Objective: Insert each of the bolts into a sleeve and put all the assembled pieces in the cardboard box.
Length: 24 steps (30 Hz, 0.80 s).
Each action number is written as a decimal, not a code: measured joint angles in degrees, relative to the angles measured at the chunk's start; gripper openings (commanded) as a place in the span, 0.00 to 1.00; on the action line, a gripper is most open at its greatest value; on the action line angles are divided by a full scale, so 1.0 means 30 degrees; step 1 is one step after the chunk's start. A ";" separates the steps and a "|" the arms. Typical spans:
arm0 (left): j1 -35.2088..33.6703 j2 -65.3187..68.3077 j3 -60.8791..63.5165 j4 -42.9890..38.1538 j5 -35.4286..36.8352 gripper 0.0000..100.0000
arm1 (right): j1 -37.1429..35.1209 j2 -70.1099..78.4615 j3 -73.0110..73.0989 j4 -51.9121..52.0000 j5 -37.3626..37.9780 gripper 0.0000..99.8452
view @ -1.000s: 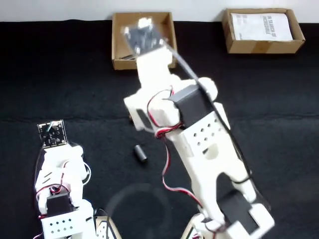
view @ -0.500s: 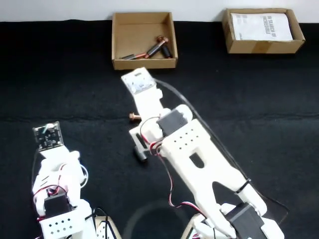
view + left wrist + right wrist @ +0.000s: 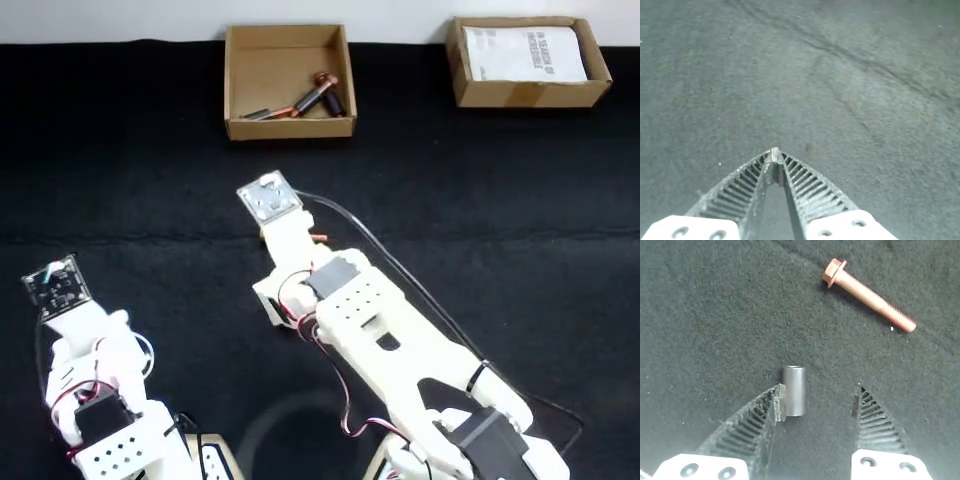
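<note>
Your right pincer (image 3: pixel 817 396) stands released, jaws spread wide over the black cloth (image 3: pixel 700 300). Between its fingers (image 3: pixel 771 410) you have the sleeve (image 3: pixel 793 390), a short grey tube lying on the cloth. It sits close against one finger, touching or nearly so, with a clear gap to the other. Beyond the sleeve and well outside the jaws lies the bolt (image 3: pixel 867 294). It is copper-coloured, with a flanged head at one end and thread at the other, and it lies apart from the sleeve and askew to it.

Your left pincer (image 3: pixel 775 156) is clenched, its two toothed fingers meeting at the tips above the cloth.

From the high view, read the table as a clock face. Your right arm (image 3: pixel 380 340) comes in from 5 o'clock and ends near the centre with its wrist bent down. A copper sliver of the bolt peeks out just beside that wrist. Your left arm (image 3: pixel 95 390) sits drawn in at about 7 o'clock. The cardboard box (image 3: pixel 290 128) stands near 12 o'clock at the far edge of the cloth. It holds assembled pieces (image 3: pixel 318 96), copper bolts in dark sleeves, gathered toward its 4 o'clock corner. At about 1 o'clock stands a second box (image 3: pixel 530 94) with a printed paper sheet (image 3: pixel 525 52) lying in it.
</note>
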 measured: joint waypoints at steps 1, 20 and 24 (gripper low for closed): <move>-0.0059 0.0000 0.0000 0.0000 0.0000 0.01 | -0.0059 0.0000 0.0205 -0.0322 0.0000 0.20; -0.0117 0.0000 0.0000 0.0000 0.0000 0.01 | -0.1934 0.3927 0.0117 -0.1201 -0.1260 0.20; -0.0117 0.0000 0.0000 0.0000 0.0000 0.01 | -0.1670 0.4718 -0.0469 -0.1201 -0.1260 0.16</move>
